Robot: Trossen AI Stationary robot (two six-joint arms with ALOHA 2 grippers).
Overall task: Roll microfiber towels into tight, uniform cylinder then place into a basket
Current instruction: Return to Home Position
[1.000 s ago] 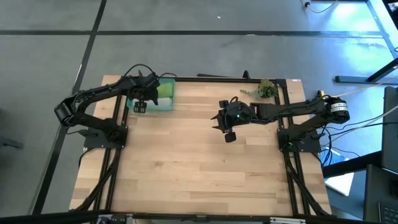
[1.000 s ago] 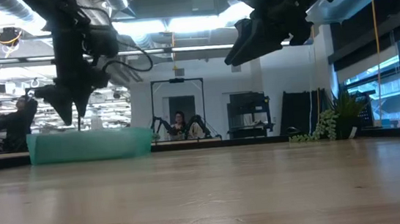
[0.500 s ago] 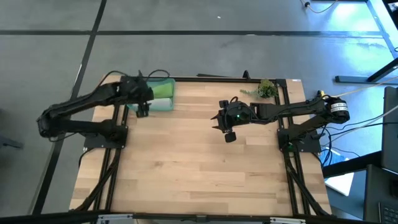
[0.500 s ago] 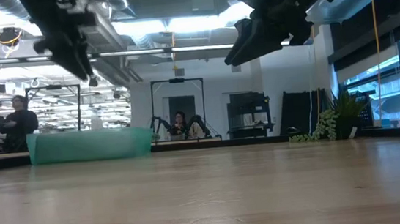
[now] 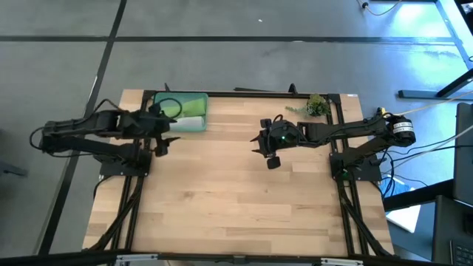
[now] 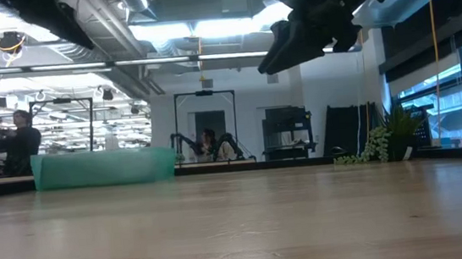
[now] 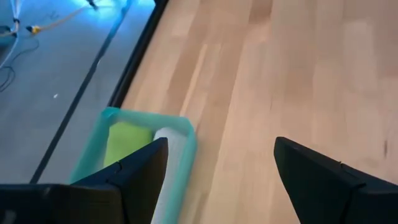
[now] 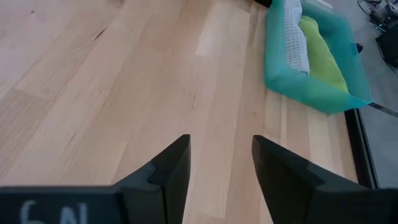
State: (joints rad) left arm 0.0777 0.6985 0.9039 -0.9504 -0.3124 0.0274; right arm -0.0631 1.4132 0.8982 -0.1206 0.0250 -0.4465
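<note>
Basket of translucent teal holds rolled lime-green towel beside rolled white towel; left and right jaws spread apart.

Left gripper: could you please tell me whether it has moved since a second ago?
Yes. In the high view the left gripper has drawn back from above the basket and now overlaps just its near left corner.

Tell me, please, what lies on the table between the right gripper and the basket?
Nothing: the high view shows only bare wooden table between the right gripper and the basket, and the right wrist view shows the same bare stretch.
</note>
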